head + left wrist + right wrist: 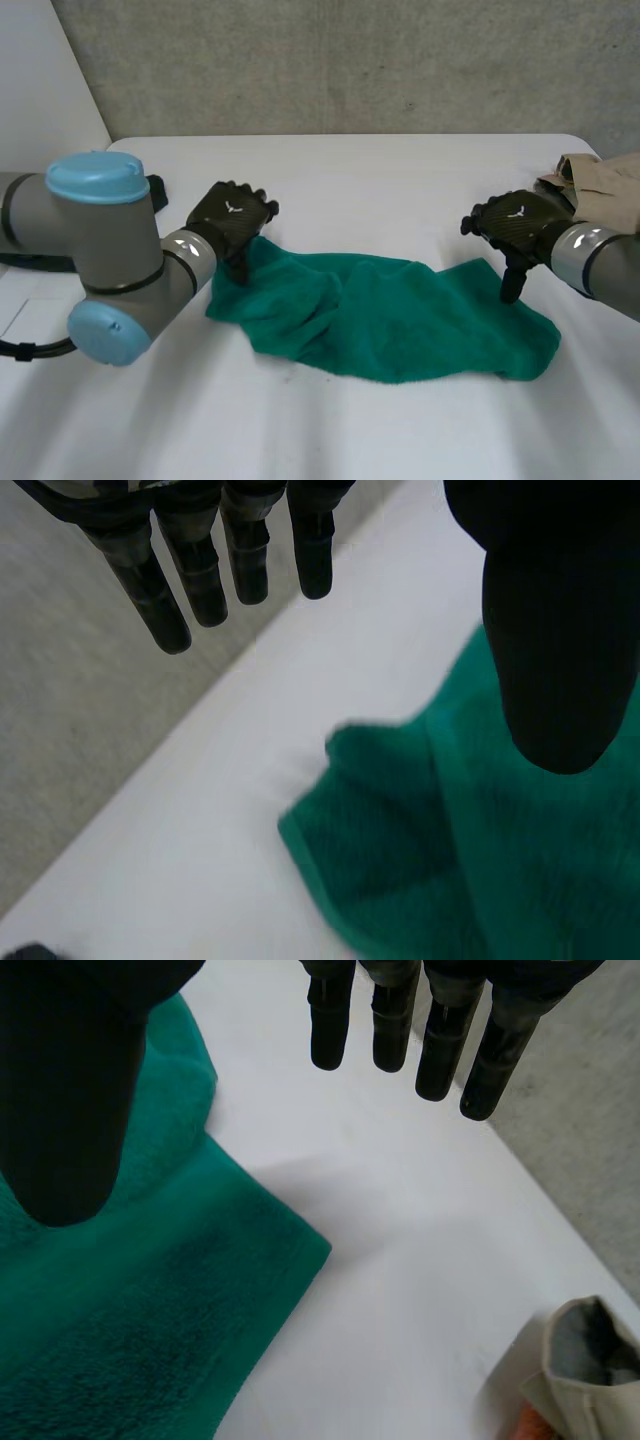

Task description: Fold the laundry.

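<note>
Towel point(380, 315), green and rumpled, lies across the worktop point(380, 190); left hand point(232, 215) and right hand point(512, 225) stand over its far corners, fingers point(240, 560) straight, apart from thumbs, holding nothing, likely poised to pinch.

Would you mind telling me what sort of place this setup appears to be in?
Probably a robotics lab or test bench: a white table against a plain concrete wall, robot arms whose left hand and right hand flank a green towel, and a beige garment near the right hand.
</note>
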